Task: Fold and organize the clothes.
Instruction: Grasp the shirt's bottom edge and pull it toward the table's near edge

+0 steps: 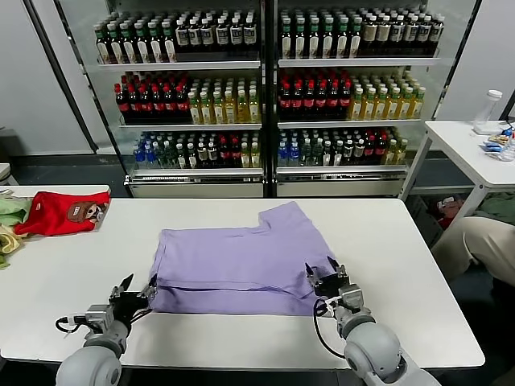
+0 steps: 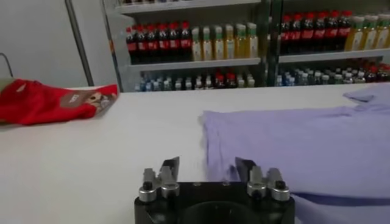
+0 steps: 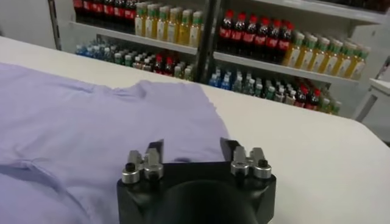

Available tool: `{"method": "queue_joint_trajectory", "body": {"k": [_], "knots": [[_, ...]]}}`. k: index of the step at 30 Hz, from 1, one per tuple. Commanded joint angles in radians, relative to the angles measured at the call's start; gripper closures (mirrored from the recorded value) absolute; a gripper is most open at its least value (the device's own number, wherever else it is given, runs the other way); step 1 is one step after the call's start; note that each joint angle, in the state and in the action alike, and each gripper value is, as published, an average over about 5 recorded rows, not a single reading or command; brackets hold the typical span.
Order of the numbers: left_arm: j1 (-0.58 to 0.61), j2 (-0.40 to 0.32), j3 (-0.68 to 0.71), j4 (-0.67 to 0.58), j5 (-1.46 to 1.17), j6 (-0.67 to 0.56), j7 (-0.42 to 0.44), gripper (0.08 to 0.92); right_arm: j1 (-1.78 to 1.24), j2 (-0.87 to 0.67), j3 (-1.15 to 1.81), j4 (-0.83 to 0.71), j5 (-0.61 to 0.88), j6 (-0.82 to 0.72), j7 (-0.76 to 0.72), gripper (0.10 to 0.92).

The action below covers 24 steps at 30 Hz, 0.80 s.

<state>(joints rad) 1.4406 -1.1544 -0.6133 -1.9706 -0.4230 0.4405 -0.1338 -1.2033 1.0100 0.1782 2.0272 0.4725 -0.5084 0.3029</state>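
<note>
Both tools, left tool (image 1: 138,290) and right tool (image 1: 325,275), sit spread wide and empty at the near corners of the lavender T-shirt (image 1: 237,257), lying mid-tabletop (image 1: 418,265) partly folded; more folds likely remain.

The lavender T-shirt (image 1: 241,259) lies flat at the table's centre, plain side up — folded into a rough rectangle, its six-o'clock edge doubled into a layered band, one short sleeve jutting toward one o'clock — nothing gripping it.
</note>
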Motion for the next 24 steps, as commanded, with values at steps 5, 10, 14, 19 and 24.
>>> {"method": "queue_joint_trajectory", "body": {"k": [5,10,14,19,24], "knots": [[0.208,0.02,-0.015,-0.163,-0.068,0.068,-0.015,0.181,-0.261,-0.083,0.156,0.166,0.106,-0.052,0.01,0.203],[0.169,0.015,-0.012,-0.08,-0.072,0.071,-0.015,0.177,-0.305,-0.072,0.162,0.156,0.11,-0.04,0.004,0.202],[0.149,0.011,-0.011,-0.065,-0.076,0.07,-0.03,0.177,-0.305,-0.051,0.152,0.14,0.088,-0.013,-0.004,0.221],[0.124,0.013,-0.011,-0.031,-0.094,0.069,-0.032,0.202,-0.279,-0.032,0.13,0.111,0.083,0.004,-0.01,0.371],[0.11,0.013,-0.01,-0.024,-0.132,0.067,-0.026,0.344,-0.248,-0.018,0.105,0.089,0.088,0.012,-0.014,0.517]]}}
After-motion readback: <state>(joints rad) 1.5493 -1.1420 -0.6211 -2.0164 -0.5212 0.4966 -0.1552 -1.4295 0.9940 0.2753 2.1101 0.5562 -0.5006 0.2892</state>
